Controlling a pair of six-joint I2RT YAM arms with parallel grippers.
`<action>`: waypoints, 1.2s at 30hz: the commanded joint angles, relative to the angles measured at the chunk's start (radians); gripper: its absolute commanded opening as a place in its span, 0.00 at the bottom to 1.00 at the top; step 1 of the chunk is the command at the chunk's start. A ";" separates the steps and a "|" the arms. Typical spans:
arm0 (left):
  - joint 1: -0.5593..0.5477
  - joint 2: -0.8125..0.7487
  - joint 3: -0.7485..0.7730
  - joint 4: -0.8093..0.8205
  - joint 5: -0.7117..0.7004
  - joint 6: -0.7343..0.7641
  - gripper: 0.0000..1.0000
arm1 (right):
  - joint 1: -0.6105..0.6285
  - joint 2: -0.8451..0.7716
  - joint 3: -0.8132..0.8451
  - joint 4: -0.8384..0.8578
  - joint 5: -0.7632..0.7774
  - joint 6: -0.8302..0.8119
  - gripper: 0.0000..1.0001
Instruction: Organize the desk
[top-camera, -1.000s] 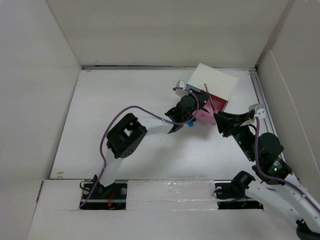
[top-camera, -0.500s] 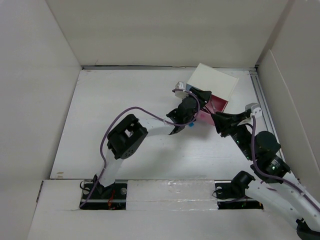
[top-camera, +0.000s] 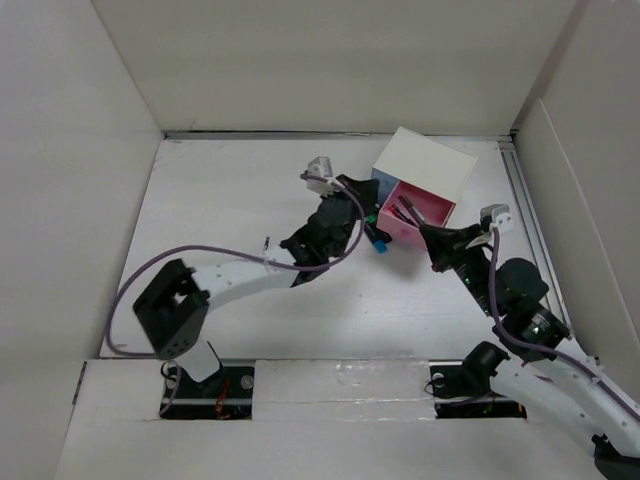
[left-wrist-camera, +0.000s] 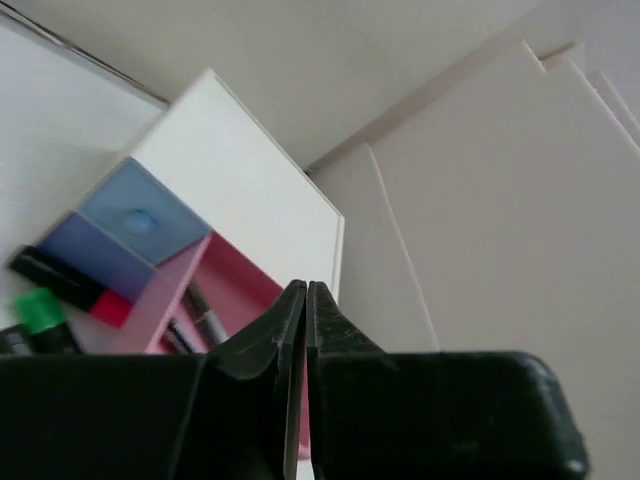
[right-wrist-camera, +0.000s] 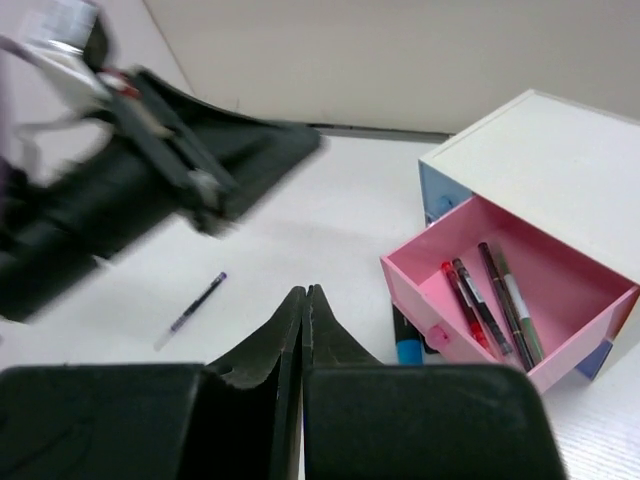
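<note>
The desk (top-camera: 220, 200) is a white tabletop walled by white panels. At its back right stands a small white box (top-camera: 432, 160) with its pink drawer (top-camera: 425, 212) pulled open; several pens (right-wrist-camera: 490, 300) lie in the drawer. A thin purple pen (right-wrist-camera: 190, 310) lies loose on the desk (right-wrist-camera: 330, 210). Markers (top-camera: 378, 240) lie in front of the box. My left gripper (top-camera: 368, 203) is shut and empty, raised just left of the box. My right gripper (top-camera: 422, 230), also shut and empty, hovers at the drawer's near corner.
The box's blue drawer (left-wrist-camera: 140, 215) is closed. A green-capped marker (left-wrist-camera: 40, 310) and a black and red marker (left-wrist-camera: 70, 285) lie beside it, and a blue-tipped marker (right-wrist-camera: 408, 345) lies under the pink drawer's front. White walls ring the desk.
The left arm swung back to the left, away from the drawer, uncovering the loose pen. The pen that stuck up over the drawer no longer does. The right gripper has shut.
</note>
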 joint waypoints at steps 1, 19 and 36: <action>0.071 -0.219 -0.128 -0.196 -0.085 0.093 0.00 | 0.005 0.025 -0.035 0.101 0.014 0.001 0.00; 0.671 -0.592 -0.654 -0.652 0.276 0.152 0.53 | -0.004 0.186 -0.098 0.230 -0.150 0.003 0.35; 0.622 -0.348 -0.572 -0.568 0.325 0.269 0.49 | -0.004 0.217 -0.099 0.245 -0.164 -0.002 0.35</action>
